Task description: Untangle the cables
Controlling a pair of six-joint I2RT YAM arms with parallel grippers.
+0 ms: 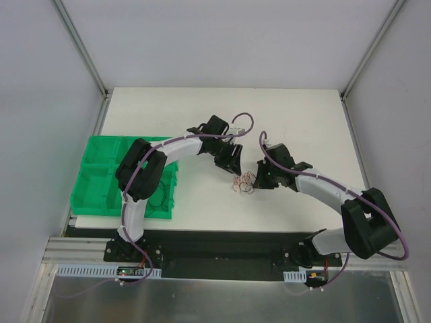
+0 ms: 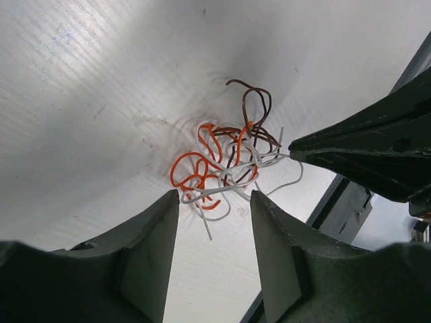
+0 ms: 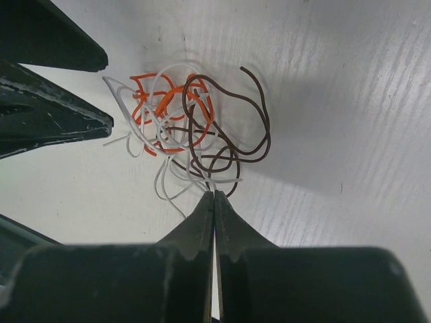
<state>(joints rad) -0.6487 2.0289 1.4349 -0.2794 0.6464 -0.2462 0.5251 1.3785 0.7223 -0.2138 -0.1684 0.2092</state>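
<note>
At your far left, the green bin (image 1: 101, 176) sits on the white table (image 1: 303, 121), at 9 o'clock from the cables (image 1: 244, 182) and well apart from them. Next comes your left gripper (image 2: 214, 196), at about 11 o'clock from the wad, with its fingers apart. A loose white end points into the gap, and nothing is gripped. The cables lie in a small knot of orange, white and brown strands near the middle of the table, between the two grippers. At 3 o'clock from the knot, your right gripper (image 3: 213, 196) has its fingers pressed together. Its tips are at the wad's edge. You cannot tell whether a strand is pinched.
</note>
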